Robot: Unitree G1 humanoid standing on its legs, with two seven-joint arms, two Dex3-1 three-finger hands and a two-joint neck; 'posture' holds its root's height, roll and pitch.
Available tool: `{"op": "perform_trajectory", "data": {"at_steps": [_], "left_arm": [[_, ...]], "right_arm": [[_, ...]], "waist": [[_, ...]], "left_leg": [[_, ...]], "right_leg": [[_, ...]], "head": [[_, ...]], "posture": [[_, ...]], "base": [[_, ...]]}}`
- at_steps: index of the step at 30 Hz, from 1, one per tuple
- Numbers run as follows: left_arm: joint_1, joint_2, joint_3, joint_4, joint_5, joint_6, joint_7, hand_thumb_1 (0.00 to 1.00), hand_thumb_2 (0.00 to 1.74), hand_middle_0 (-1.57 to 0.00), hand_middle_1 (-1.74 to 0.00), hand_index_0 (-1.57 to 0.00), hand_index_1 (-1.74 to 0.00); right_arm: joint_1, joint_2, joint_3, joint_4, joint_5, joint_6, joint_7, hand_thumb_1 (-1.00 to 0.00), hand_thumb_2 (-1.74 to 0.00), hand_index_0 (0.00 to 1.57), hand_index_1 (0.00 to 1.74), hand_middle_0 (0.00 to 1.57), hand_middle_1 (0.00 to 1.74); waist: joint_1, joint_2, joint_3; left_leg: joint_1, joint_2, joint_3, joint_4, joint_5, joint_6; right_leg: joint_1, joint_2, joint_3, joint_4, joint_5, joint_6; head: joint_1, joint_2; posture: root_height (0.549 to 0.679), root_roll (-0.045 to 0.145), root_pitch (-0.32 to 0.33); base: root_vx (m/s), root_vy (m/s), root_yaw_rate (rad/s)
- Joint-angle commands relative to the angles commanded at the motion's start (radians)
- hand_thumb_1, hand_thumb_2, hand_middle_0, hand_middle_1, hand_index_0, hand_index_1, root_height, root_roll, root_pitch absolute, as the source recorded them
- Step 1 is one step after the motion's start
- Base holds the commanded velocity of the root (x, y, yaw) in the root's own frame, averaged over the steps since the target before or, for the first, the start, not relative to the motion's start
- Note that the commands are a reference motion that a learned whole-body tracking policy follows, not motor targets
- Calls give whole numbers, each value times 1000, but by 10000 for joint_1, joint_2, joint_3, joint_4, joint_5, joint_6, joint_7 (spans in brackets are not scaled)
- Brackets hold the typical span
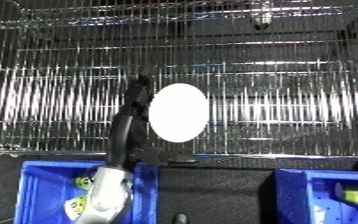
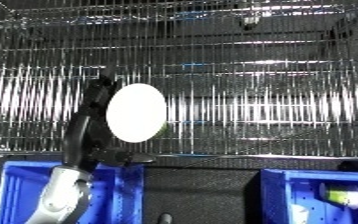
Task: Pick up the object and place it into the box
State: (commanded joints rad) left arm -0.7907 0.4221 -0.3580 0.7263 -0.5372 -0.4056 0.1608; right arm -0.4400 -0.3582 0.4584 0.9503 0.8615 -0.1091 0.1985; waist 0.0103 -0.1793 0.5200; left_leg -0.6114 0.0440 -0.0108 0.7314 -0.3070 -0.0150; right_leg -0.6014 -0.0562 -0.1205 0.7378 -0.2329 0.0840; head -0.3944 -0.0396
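Observation:
A bright white oval object (image 1: 177, 111) shows in front of the wire shelf (image 1: 282, 85), at mid height. My left hand (image 1: 136, 96) lies against its left edge, with the black fingers reaching up beside and behind it, so it appears to be held. The silver forearm (image 1: 109, 190) rises from the lower left, over the left blue bin (image 1: 35, 186). The fingers on the far side of the object are hidden. My right hand shows in neither view.
A second blue bin (image 2: 286, 197) stands at the lower right with a yellow-green item (image 2: 340, 197) in it. The left bin also holds yellow-green items (image 1: 81, 183). A dark gap separates the bins below the shelf's front edge (image 1: 246, 156).

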Motion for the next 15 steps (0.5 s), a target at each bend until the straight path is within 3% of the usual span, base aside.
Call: {"op": "perform_trajectory", "data": {"at_steps": [9, 15], "left_arm": [[-556, 85, 88, 687, -314, 48, -63, 600, 1044, -942, -1044, -942, -1044], [-683, 53, 150, 983, -224, -40, -5, 900, 1566, -1413, -1566, -1413, -1566]], "right_arm": [[44, 73, 195, -222, 60, -113, -62, 0, 0, 0, 0, 0, 0], [118, 212, 258, -203, 41, -148, -75, 0, 0, 0, 0, 0, 0]], "waist": [[-181, -103, 0], [-194, -83, 0]], "left_leg": [[29, 71, 62, -47, -34, -37], [162, 34, 49, -170, -29, -50]], "right_leg": [[-1, 16, 62, -108, 30, 45], [104, -15, 62, -211, 24, 58]], "head": [[-330, 154], [-364, 188]], "posture": [[632, -19, 140], [634, -17, 139]], "base": [[-6, 8, -22], [-6, -7, 25]]}}
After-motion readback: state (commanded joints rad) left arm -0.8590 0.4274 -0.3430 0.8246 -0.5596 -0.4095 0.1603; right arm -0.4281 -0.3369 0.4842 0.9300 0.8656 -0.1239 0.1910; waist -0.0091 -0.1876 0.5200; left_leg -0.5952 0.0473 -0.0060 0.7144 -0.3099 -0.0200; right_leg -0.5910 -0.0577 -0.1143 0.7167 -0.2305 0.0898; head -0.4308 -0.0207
